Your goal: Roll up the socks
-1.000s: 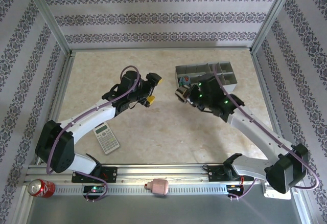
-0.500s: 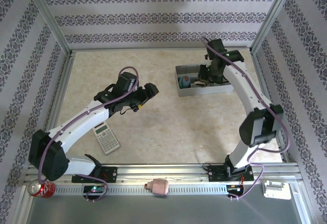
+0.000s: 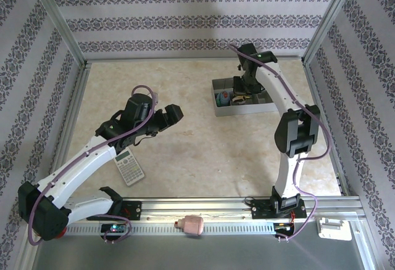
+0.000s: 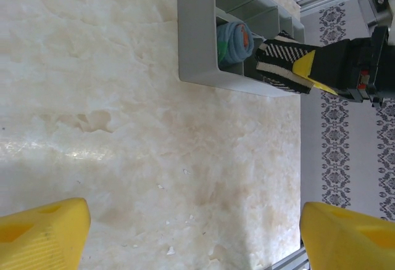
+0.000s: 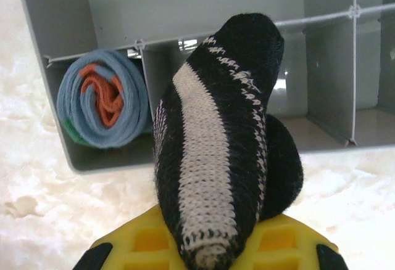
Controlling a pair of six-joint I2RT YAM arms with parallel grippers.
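The black-and-white striped sock [image 5: 216, 159] is bunched into a roll, and my right gripper [image 5: 213, 248] is shut on it between its yellow fingers. It hangs at the front edge of the grey divided tray [image 5: 55, 36], by a compartment beside the rolled blue-grey sock [image 5: 102, 106] with the orange centre. From above, the right gripper [image 3: 242, 96] reaches down over the tray [image 3: 217, 111], next to the blue roll [image 3: 226, 99]. My left gripper [image 3: 170, 114] hovers open over bare table to the tray's left. Its yellow fingertips [image 4: 37, 236] stand wide apart with nothing between them.
A grey calculator [image 3: 129, 166] lies on the table near the left arm. A pink object [image 3: 191, 224] rests on the front rail. Aluminium frame posts and patterned walls close in the table. The tray's other compartments [image 5: 327, 54] show nothing inside.
The right arm moved a little way in over the tray, carrying the striped sock. The left arm drew back toward the left and near side.
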